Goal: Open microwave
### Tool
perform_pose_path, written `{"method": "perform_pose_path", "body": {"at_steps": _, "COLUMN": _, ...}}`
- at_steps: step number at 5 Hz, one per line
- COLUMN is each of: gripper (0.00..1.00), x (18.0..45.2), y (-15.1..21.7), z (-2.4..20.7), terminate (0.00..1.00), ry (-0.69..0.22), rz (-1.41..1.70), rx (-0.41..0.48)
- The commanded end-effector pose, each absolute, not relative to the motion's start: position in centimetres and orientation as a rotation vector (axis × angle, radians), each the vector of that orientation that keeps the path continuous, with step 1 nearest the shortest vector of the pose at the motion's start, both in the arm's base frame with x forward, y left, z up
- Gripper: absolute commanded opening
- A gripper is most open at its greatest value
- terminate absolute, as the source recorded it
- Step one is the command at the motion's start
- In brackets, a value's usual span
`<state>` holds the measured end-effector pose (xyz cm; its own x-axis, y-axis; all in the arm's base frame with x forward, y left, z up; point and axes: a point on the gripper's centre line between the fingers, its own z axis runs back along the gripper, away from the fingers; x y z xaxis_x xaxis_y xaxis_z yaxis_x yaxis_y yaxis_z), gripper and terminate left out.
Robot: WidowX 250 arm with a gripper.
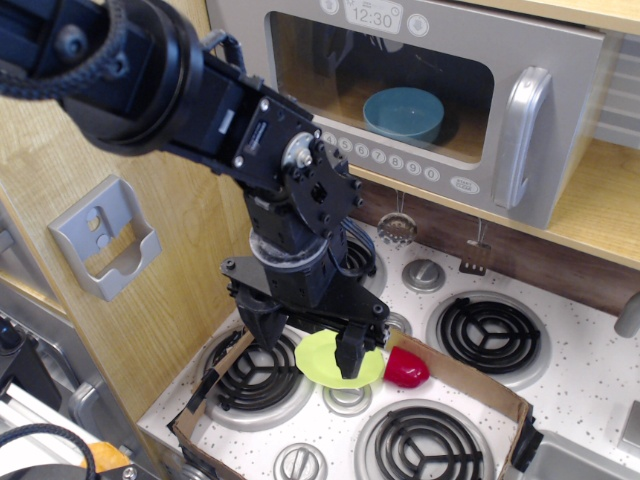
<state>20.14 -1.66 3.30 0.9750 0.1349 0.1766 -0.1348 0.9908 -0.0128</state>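
Note:
The grey toy microwave (420, 90) sits on a wooden shelf at the top. Its clear window door is shut, with a blue bowl (403, 113) visible inside. The silver vertical bar handle (522, 135) is at the door's right side. A row of round white number buttons (385, 158) runs under the window, and the clock display (372, 17) reads 12:30. My gripper (305, 345) hangs well below the microwave, over the toy stove, pointing down. Its fingers (352, 358) stand apart and hold nothing, just above a yellow-green plate (330, 362).
A white speckled toy stove (590, 390) with several black coil burners (497, 333) lies below. A red cup (406, 369) lies beside the plate. A brown cardboard strip (480, 390) borders the front burners. A grey wall bracket (105, 237) is on the wooden panel at left.

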Motion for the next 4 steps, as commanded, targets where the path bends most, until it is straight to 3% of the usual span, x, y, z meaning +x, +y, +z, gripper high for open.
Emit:
{"method": "perform_pose_path", "body": {"at_steps": 1, "gripper": 1.0, "x": 20.1, "y": -1.7, "z": 3.3, "terminate": 0.0, "ry": -0.178, "rz": 0.136, "rx": -0.001}}
{"method": "perform_pose_path", "body": {"at_steps": 4, "gripper": 1.0, "x": 24.5, "y": -7.3, "z": 8.4, "terminate": 0.0, "ry": -0.295, "rz": 0.116, "rx": -0.024}}
